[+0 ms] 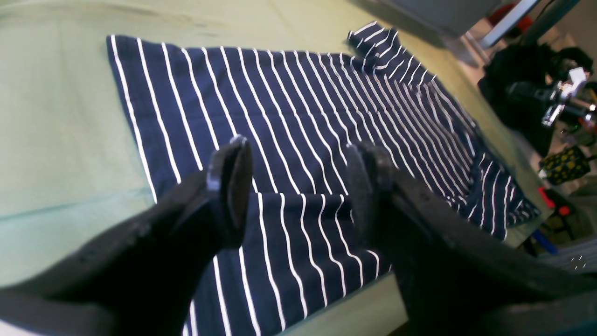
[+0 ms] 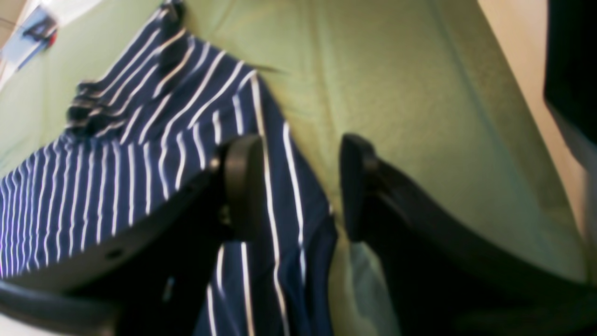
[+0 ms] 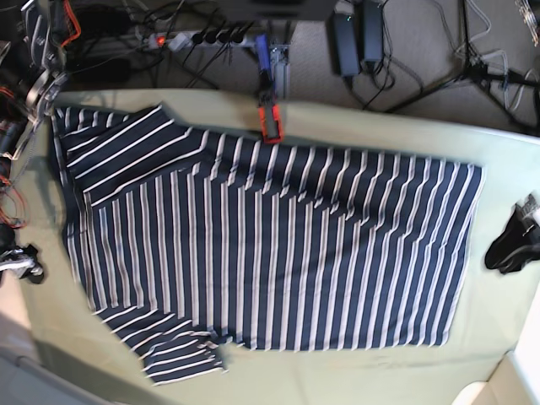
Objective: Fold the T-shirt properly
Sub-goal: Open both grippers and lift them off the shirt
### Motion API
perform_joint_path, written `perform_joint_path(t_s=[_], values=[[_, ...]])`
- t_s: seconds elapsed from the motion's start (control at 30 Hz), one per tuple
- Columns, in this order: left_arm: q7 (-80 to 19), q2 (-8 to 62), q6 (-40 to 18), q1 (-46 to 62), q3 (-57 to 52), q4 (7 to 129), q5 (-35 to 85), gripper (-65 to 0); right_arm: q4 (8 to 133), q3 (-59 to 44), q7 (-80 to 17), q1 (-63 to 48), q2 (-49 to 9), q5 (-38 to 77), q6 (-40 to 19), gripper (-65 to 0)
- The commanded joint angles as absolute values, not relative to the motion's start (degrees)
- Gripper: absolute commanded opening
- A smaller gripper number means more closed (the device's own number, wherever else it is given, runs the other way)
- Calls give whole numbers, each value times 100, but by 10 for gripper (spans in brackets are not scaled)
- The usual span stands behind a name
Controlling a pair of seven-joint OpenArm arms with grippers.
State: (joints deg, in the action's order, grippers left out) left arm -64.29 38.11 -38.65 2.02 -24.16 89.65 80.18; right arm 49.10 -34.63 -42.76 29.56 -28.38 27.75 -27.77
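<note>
The T-shirt (image 3: 270,253), dark navy with thin white stripes, lies spread flat on the pale green tablecloth (image 3: 354,380), with its hem at the right and its sleeves at the left in the base view. My left gripper (image 1: 298,186) is open and empty, high above the table, with the shirt (image 1: 298,107) in its camera's view. In the base view it (image 3: 510,245) sits just off the hem at the right edge. My right gripper (image 2: 298,186) is open and empty, and the edge of the shirt (image 2: 140,140) lies between its fingers. That view is blurred.
A red and black clamp (image 3: 270,120) stands at the far table edge. A power strip and cables (image 3: 202,35) lie on the floor behind. Dark equipment (image 1: 550,98) stands beyond the table's edge in the left wrist view. A beam (image 2: 522,70) runs beside the cloth.
</note>
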Motion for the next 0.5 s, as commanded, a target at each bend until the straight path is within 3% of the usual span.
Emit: perform_joint_path(t_s=[0.0, 0.13, 0.47], values=[[-6320, 3953, -4000, 117, -2464, 9045, 8143, -294, 4783, -3474, -4064, 3236, -2967, 2703, -2995, -368], [-6318, 3953, -4000, 117, -2464, 9045, 8162, -294, 3780, -3474, -3592, 3601, -2965, 2265, -2989, -285], [-6316, 3957, -4000, 196, -2467, 9045, 8228, -294, 2871, -3474, -3168, 3667, -2797, 1951, -2982, -281]])
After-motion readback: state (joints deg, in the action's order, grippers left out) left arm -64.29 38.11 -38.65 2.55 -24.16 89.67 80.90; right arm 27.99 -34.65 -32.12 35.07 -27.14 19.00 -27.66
